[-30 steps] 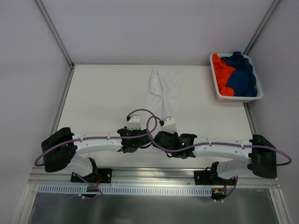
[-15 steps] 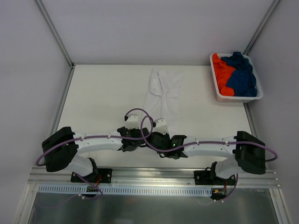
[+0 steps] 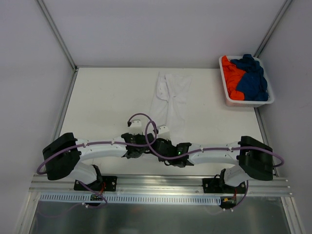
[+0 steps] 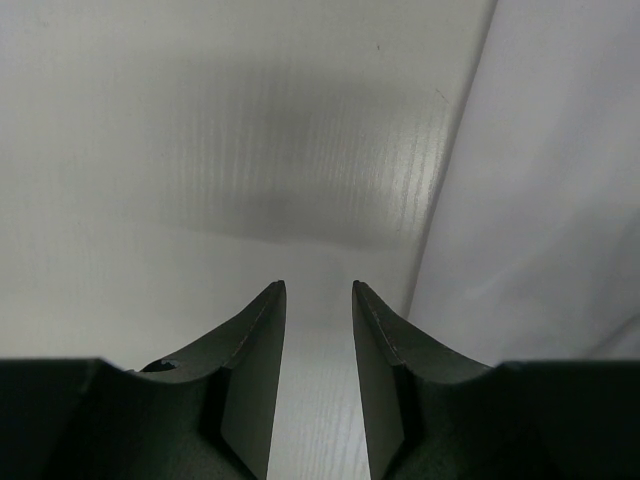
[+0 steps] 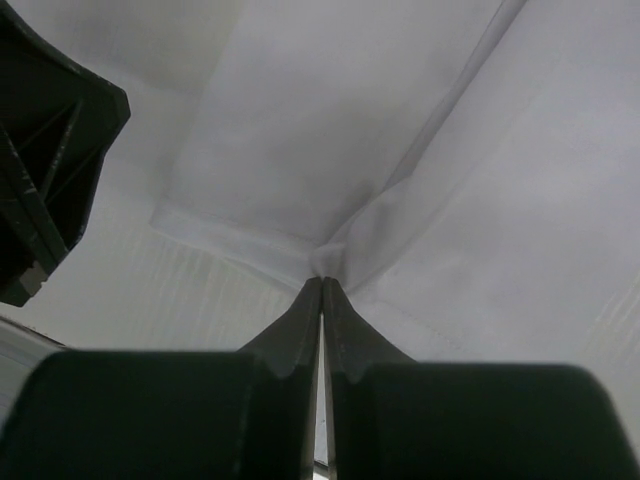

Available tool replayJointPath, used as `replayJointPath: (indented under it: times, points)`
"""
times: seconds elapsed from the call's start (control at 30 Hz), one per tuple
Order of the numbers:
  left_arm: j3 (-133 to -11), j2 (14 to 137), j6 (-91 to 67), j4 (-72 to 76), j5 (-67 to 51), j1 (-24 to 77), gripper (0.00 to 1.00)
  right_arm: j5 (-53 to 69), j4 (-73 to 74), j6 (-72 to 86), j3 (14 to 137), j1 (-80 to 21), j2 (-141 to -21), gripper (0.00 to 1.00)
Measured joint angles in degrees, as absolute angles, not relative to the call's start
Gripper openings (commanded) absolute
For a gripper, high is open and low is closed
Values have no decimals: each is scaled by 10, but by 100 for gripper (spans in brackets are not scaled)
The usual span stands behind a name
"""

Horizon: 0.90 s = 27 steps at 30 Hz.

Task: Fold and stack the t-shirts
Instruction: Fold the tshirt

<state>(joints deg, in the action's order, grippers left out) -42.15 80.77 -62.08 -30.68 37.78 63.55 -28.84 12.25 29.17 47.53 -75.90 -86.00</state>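
1. Top view: the white shirt is laid lengthwise at mid-frame; the orange shirt and blue shirt are heaped in the basket, upper right.
2. Left wrist: the left gripper is seen slightly parted at bottom centre, nothing gripped; the white shirt lies at right.
3. Right wrist: the white shirt's hem is pinched by the closed right gripper, lower centre.

Bright, even light was cast from overhead, and only faint shadows were seen beneath the arms at the near edge of the table. In the left wrist view a soft grey shadow was thrown on the table ahead of the left gripper, which was rendered dark, almost without detail. The white t-shirt was shown soft and low in contrast.
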Motion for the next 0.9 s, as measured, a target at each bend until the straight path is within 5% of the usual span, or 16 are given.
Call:
replayJointPath:
  times: [0.5,0.9]
  points:
    - [-418,804,-637,-304,376,645,33,-244,35,262,444,-769,-852,52]
    - [-441,801,-623,-247,382,666,34,-283,84,161,385,-837,-616,68]
